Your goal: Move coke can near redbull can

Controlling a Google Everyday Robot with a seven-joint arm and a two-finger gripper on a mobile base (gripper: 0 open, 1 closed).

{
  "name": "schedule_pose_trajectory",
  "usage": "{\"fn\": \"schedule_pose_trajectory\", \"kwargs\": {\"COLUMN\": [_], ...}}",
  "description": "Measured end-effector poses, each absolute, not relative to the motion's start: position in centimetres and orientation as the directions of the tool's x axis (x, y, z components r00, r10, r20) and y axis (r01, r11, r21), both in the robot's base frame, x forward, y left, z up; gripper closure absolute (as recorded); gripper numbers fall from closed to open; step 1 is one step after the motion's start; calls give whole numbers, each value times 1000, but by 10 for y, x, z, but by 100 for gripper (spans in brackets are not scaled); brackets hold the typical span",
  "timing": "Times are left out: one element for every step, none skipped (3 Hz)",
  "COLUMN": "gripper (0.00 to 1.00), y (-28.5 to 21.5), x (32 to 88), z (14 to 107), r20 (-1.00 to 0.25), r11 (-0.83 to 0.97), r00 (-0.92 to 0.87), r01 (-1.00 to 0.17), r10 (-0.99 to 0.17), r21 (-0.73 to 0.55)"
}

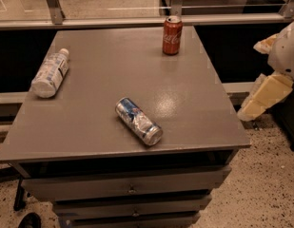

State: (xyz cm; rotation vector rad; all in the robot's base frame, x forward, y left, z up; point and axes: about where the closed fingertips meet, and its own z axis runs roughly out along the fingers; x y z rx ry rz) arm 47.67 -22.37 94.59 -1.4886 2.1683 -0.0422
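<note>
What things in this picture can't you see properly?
Camera view:
1. The gripper, right of the grey table: its arm is cut off by the right edge.
2. Upright red aluminium coke can: its back faces away.
3. Lying slim silver-and-blue redbull can: its underside is hidden against the table.
4. Grey drawers below: cut off by the bottom edge.

A grey table (194, 127) with a flat matte top fills the middle of the frame, and drawers (132, 189) are stacked under its front edge. A soft glare (168, 101) of overhead light sits right of centre on the top. Across the upper frame runs a metal rail (113, 22) with upright posts (52, 4). Speckled floor (265, 184) shows at lower right. The gripper (255, 103) hangs at the right edge, beside the table.
</note>
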Motion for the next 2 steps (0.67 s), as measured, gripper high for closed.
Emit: {"fn": "schedule_pose_trajectory", "kwargs": {"gripper": [0,0], "y": [-237,-245], "x": [510,545], "z": [927,916], "r20": [-529,-664], "r11": [481,552], "r00": [-273,-250], "r01": [-821,-781], "r10": [-804,-705], "r21": [-307,-292]}}
